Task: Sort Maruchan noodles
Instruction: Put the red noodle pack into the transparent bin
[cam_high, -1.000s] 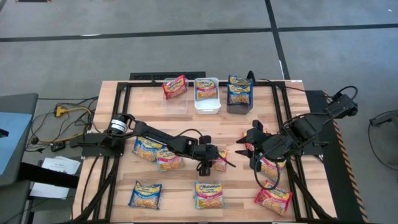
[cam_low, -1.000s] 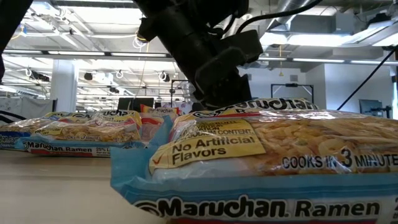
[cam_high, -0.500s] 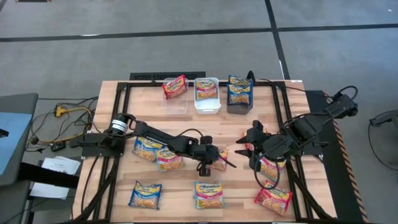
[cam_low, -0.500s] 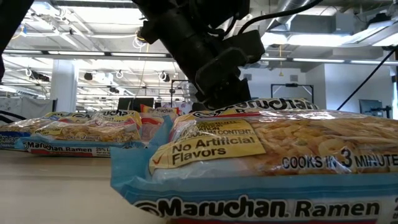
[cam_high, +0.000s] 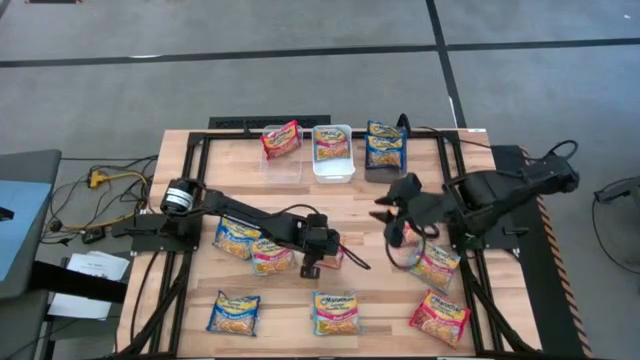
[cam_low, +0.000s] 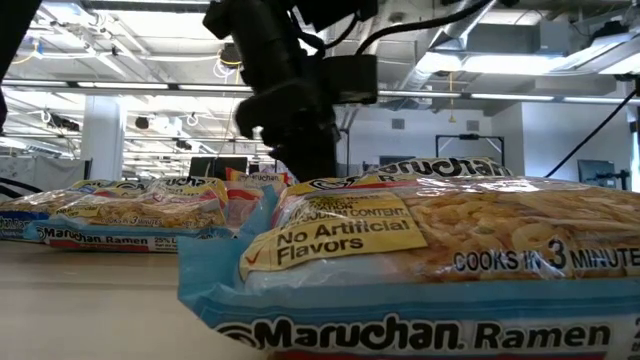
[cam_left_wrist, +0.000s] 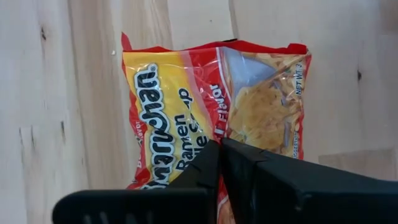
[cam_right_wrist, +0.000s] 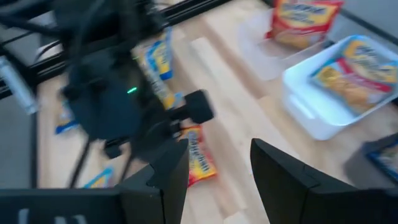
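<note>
Glossy, light and crackly, the red noodle packet lying flat mid-bench would, we judge, slip unless pinched at a sealed edge, and our left gripper holds its jaws shut above it while the right gripper hangs released nearby.

Overall light: bright and even, coming from the long ceiling strips seen in the low view.
Shadows: soft and short under the dark arms on the pale wooden surface.
Glare: white sheen on the glossy blue-edged plastic noodle packet closest to the low camera; small highlights on the red and yellow plastic packet.
Blur: the right wrist view is smeared throughout, the white rectangular bin soft-edged; the dark arm in the low view is slightly streaked.
Focus: the left hand is hazy at close range.
High view: crisp, no edge bending visible.
</note>
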